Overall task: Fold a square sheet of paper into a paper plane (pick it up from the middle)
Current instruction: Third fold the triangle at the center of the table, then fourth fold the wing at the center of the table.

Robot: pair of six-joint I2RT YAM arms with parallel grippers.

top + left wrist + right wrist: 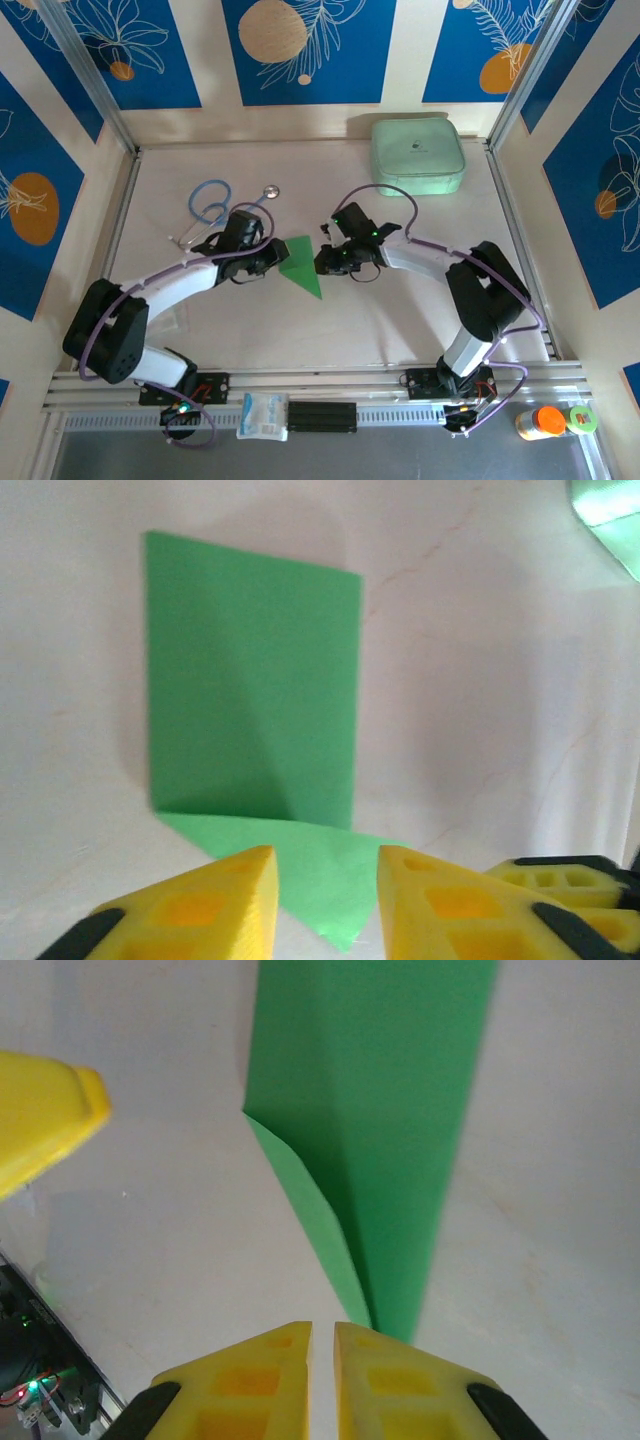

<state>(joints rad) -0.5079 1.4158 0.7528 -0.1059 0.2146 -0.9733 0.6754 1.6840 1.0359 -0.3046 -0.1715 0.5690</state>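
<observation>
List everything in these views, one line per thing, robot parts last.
folded green paper: one, bright green, table centre, between the two grippers
zip case: one, pale mint, far right of the table
stethoscope: one, blue tubing with a silver chest piece, far left of centre
white packet: one, white, on the near rail between the arm bases
bottle: one, orange cap, near right corner
round item: one, yellow-green, beside the bottle; too small to identify
table: one, pale
left gripper: one, yellow fingers, standing apart over the paper's corner
right gripper: one, yellow fingers, nearly together, at the paper's tip
</observation>
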